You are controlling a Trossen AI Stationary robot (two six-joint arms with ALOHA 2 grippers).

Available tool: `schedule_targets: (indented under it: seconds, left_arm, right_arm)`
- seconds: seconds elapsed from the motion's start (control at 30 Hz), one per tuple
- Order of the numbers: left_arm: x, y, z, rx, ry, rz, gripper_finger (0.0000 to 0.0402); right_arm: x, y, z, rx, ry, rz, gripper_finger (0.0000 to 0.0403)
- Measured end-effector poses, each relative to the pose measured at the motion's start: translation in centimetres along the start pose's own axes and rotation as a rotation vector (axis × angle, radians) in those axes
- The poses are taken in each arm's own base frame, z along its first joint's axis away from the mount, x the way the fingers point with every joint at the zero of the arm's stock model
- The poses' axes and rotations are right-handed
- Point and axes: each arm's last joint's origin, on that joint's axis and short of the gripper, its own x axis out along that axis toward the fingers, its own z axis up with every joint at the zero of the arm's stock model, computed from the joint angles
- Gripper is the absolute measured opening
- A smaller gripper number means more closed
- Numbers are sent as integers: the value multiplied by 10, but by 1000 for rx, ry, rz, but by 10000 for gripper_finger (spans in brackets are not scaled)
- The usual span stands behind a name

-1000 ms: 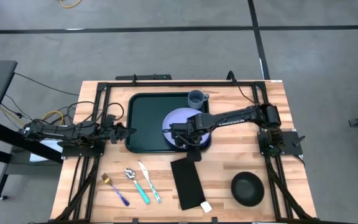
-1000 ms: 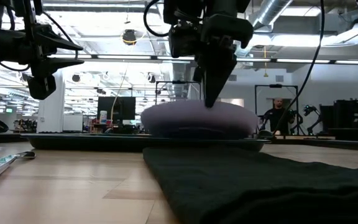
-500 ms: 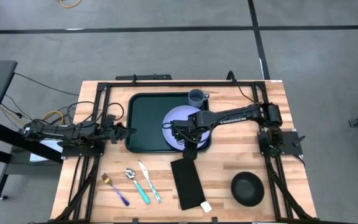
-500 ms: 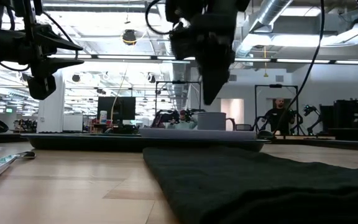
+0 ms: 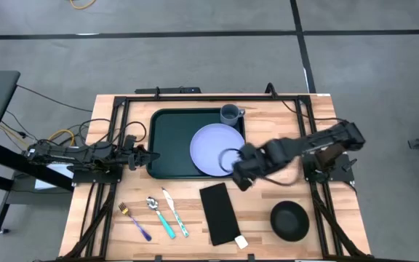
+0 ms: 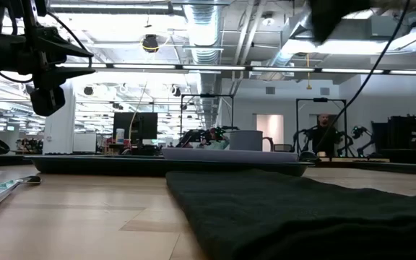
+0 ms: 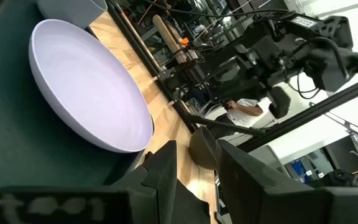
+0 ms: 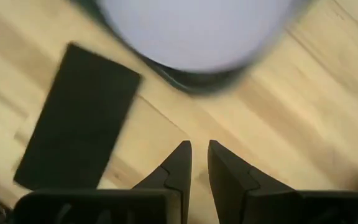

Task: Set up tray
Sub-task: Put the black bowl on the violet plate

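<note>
A wooden surface (image 5: 268,124) is sitting in a bright workshop with monitors behind. The dark green tray (image 5: 169,142) is lying at its far centre, carrying a lavender plate (image 5: 215,150) and a grey cup (image 5: 229,113). The right claw (image 5: 240,172) is hovering empty, nearly closed, just beside the tray's corner; the left claw (image 5: 145,155) is waiting, narrowly parted, at the tray's edge.

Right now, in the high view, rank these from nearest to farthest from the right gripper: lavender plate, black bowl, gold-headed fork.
From the right gripper:
1. Round lavender plate, beside it on the dark green tray.
2. Round black bowl, at the front right.
3. Gold-headed purple-handled fork, at the front left.
</note>
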Motion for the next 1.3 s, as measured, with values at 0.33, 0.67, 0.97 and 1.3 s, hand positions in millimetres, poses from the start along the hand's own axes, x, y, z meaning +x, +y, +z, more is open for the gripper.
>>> schedule_targets:
  seconds: [0.33, 0.67, 0.97, 1.3]
  left_arm:
    - [0, 0, 0, 32, 1, -1, 100]
    - [0, 0, 0, 40, 2, -1, 100]
    - [0, 0, -1, 41, 32, -17, 100]
    - [0, 0, -3, 46, 61, -23, 100]
  right_arm:
    - [-23, -14, -99, 555, 42, -93, 47]
    - [-6, 4, -139, 619, 230, -131, 47]
    - [4, 34, -131, 409, 299, 106, 47]
    - [28, 45, -136, 329, 336, 0, 123]
